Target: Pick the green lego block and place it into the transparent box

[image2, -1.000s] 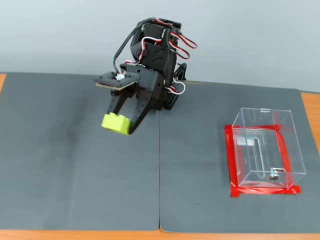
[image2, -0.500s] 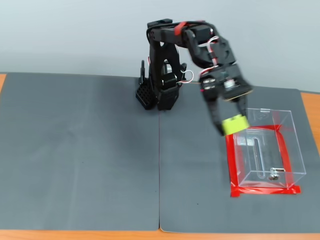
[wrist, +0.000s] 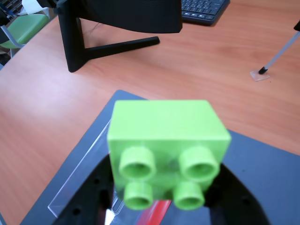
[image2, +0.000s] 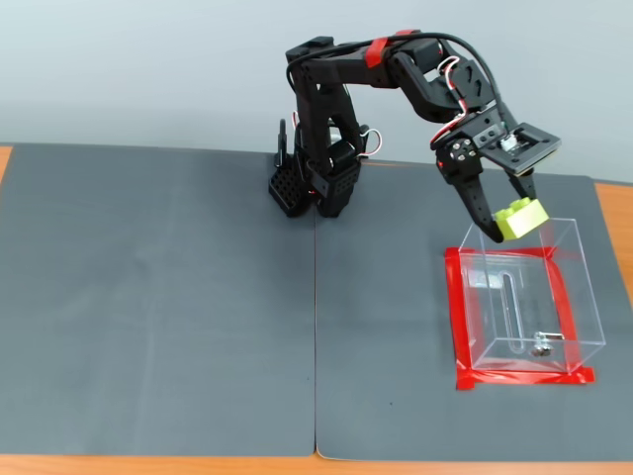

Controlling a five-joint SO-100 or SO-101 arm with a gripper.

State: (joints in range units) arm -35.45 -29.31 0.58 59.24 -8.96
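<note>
The green lego block [image2: 521,219] is a lime brick with four round studs. My gripper [image2: 514,224] is shut on it and holds it in the air above the far end of the transparent box [image2: 584,287]. The box stands on the dark mat with red tape [image2: 455,322] around its base and a small metal fitting [image2: 540,345] inside near its front. In the wrist view the block [wrist: 166,138] fills the middle, studs facing the camera, between the black fingers [wrist: 89,197]. A clear box edge [wrist: 79,171] shows at the lower left, with a patch of red [wrist: 157,212] below the block.
The arm's base [image2: 316,178] stands at the back middle of the dark grey mat [image2: 158,297]. In the wrist view a monitor stand [wrist: 93,42], a keyboard [wrist: 204,9] and a thin white rod [wrist: 276,58] rest on the wooden desk [wrist: 42,108] beyond the mat.
</note>
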